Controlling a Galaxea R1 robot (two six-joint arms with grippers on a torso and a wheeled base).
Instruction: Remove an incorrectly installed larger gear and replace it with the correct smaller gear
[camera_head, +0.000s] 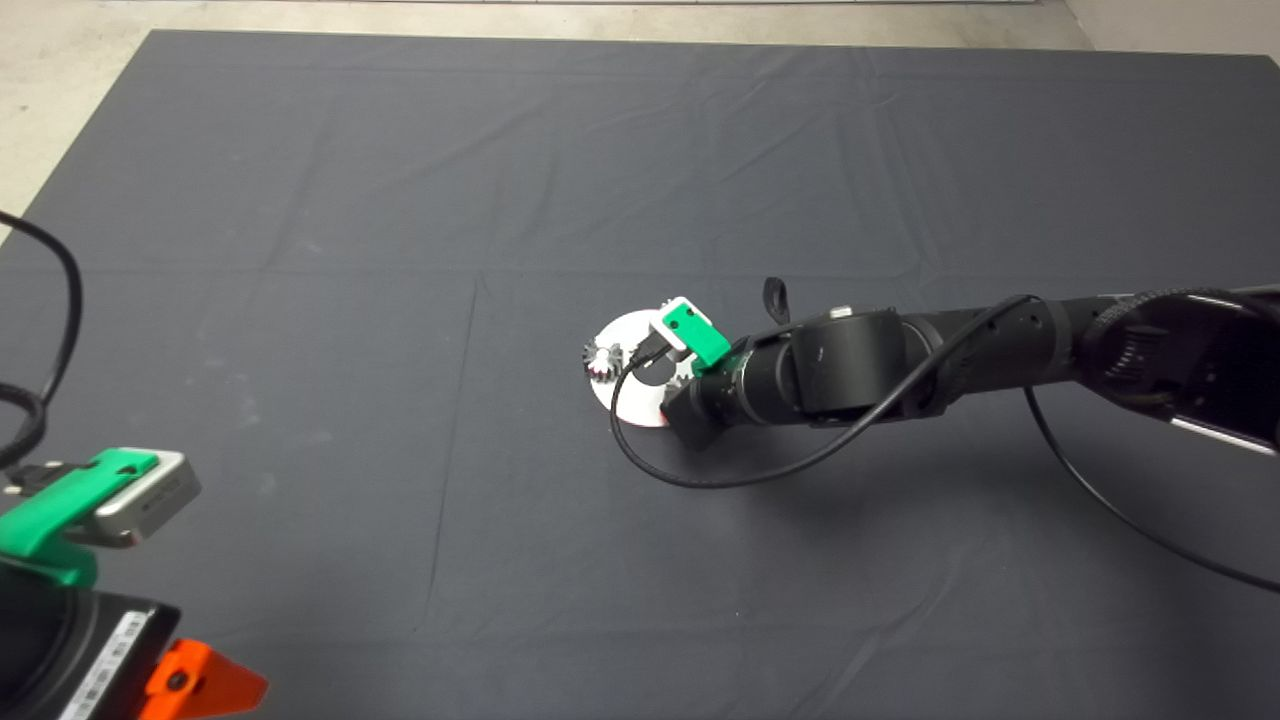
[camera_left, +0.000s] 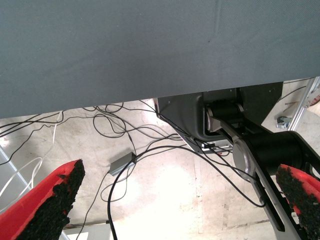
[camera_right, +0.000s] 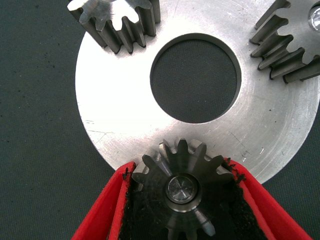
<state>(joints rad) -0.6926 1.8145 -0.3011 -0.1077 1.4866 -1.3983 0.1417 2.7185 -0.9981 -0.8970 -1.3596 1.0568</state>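
Observation:
My right gripper (camera_right: 183, 197) is over a round steel plate (camera_right: 115, 110) with a large centre hole. Its red fingers (camera_right: 107, 210) are shut on the sides of a steel spur gear (camera_right: 175, 167) at the plate's rim. That gear has a shiny pin in its bore, and I cannot tell if it is the larger or the smaller gear. Two more steel gears (camera_right: 117, 22) (camera_right: 292, 37) stand at the plate's rim. In the head view the right arm (camera_head: 850, 365) covers part of the plate (camera_head: 625, 335), and one gear (camera_head: 603, 358) shows at its left edge.
My left gripper (camera_head: 200, 685) waits open at the mat's lower left corner. Its wrist view shows the mat's edge (camera_left: 150, 50), floor cables (camera_left: 120, 165) and the robot's base (camera_left: 250, 145). A black cable (camera_head: 700, 475) loops from the right wrist onto the mat.

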